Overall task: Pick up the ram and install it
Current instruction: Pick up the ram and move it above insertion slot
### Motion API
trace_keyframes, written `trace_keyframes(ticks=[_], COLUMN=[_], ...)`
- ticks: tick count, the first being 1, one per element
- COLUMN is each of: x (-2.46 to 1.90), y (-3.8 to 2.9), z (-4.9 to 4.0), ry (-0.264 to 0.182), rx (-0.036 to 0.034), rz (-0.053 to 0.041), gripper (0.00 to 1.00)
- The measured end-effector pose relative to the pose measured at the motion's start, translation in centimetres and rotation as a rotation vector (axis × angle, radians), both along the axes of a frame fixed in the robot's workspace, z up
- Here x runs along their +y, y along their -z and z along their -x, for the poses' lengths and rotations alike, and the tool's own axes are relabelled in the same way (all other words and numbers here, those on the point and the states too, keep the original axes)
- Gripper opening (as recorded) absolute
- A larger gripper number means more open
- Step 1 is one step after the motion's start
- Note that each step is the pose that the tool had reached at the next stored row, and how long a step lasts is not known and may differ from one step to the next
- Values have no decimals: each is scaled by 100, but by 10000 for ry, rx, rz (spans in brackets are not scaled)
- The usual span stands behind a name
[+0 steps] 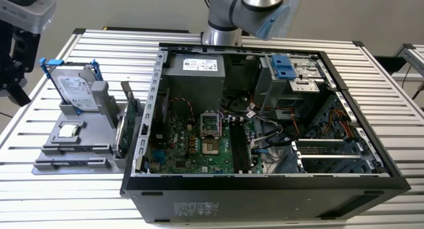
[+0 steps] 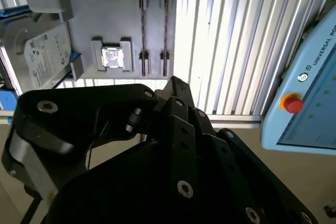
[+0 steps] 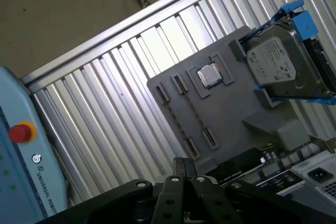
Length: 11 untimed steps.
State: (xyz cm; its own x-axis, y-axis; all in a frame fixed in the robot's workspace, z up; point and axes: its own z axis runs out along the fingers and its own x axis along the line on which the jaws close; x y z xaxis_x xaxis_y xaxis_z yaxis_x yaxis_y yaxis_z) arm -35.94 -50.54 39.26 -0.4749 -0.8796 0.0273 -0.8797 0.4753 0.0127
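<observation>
The ram stands in the parts holder. My gripper (image 1: pixel 15 87) hangs beyond the table's edge at the exterior view's left, well away from the open computer case (image 1: pixel 265 184). In both wrist views its black fingers (image 3: pixel 184 169) meet in a point with nothing between them, and so does the gripper (image 2: pixel 174 83). Past the tip lies the grey parts holder (image 2: pixel 105 19) (image 3: pixel 236 103). Its two narrow slots (image 2: pixel 142 24) (image 3: pixel 178 83) each hold a thin memory stick. On the green motherboard, long dark memory slots (image 1: pixel 237 144) run side by side; whether a stick sits in one I cannot tell.
The holder (image 1: pixel 79 139) carries a hard drive (image 1: pixel 74 90) in a blue frame, a square silver chip (image 1: pixel 69 131) and an upright green card (image 1: pixel 132 117). A light-blue pendant with a red button (image 2: pixel 310 98) (image 3: pixel 21 156) lies off the slatted table (image 1: pixel 66 199).
</observation>
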Motion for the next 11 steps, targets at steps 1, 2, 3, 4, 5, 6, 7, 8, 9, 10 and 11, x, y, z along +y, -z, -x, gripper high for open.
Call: trace_keyframes(ticks=[1, 2, 3, 4, 5, 6, 7, 8, 9, 10, 11], x=[0, 0, 0, 0, 0, 0, 0, 0, 0, 0, 0], y=[0, 0, 0, 0, 0, 0, 0, 0, 0, 0, 0], z=[1, 1, 2, 3, 3, 4, 5, 5, 6, 7, 7], ry=[-77, -155, -230, -303, -379, -457, -529, -603, -674, -748, -830], rx=[0, -1, 0, 0, 0, -1, -1, 0, 0, 0, 1], rz=[16, 35, 52, 69, 87, 107, 126, 147, 165, 185, 206], gripper=[0, 0, 0, 0, 0, 0, 0, 0, 0, 0, 0])
